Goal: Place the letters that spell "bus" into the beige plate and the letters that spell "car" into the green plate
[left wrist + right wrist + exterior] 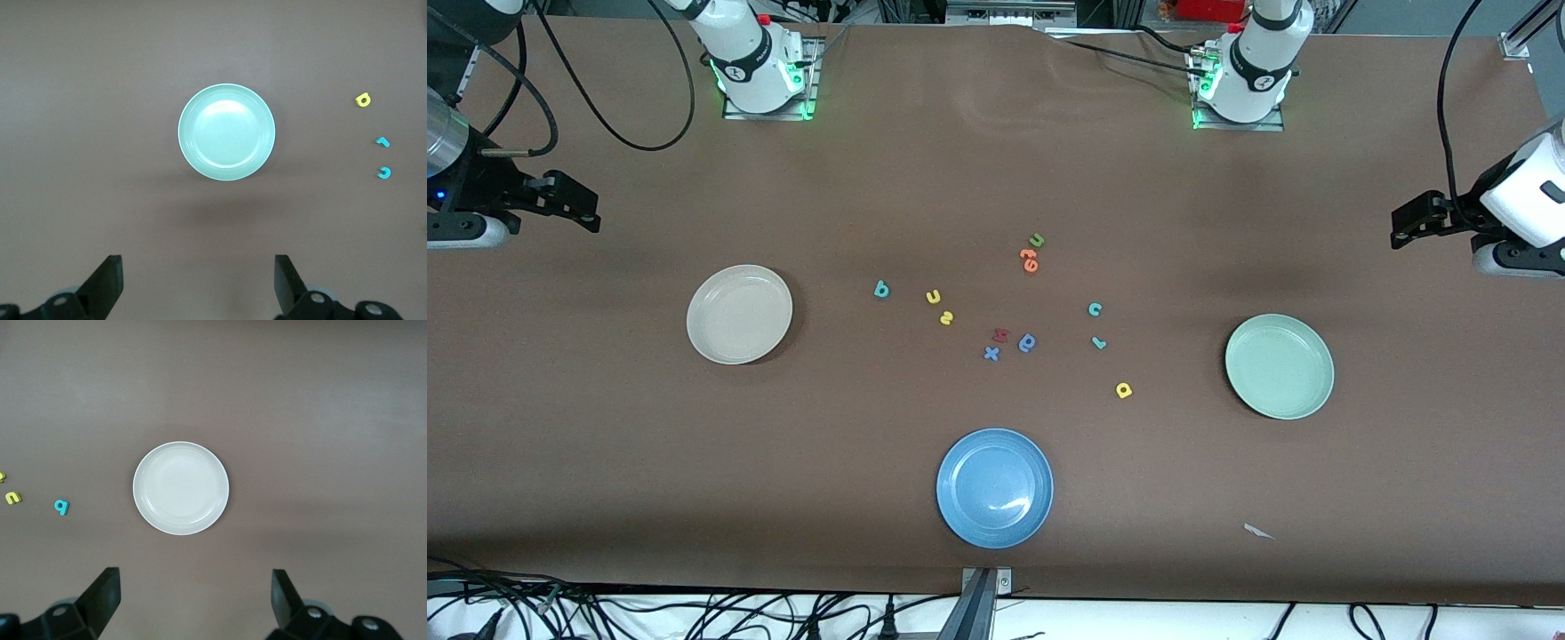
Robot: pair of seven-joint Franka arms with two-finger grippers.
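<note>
Nothing is sorted yet, so start with the closest pickups: your right hand (190, 603) hangs released and empty over the desk (996, 160) at its own end, looking down on the beige plate (739, 314), and your left hand (197, 287) hangs the same way, looking down on the green plate (1279, 365). Taking the blue plate (994, 487) as your landmark, every letter lies farther from the front camera than it. The teal "b" (881, 289), yellow "u" (934, 297) and yellow "s" (946, 317) sit toward the beige plate; the teal "c" (1095, 308), teal "r" (1099, 342) and yellow "a" (1123, 389) toward the green one. All lie flat. The "b" looks turned upside down, stem roughly toward the bases; the "r" lies slanted. Come straight down, pinch across each letter's narrow width, and avoid the orange letters (1029, 260) and green "u" (1036, 240).
</note>
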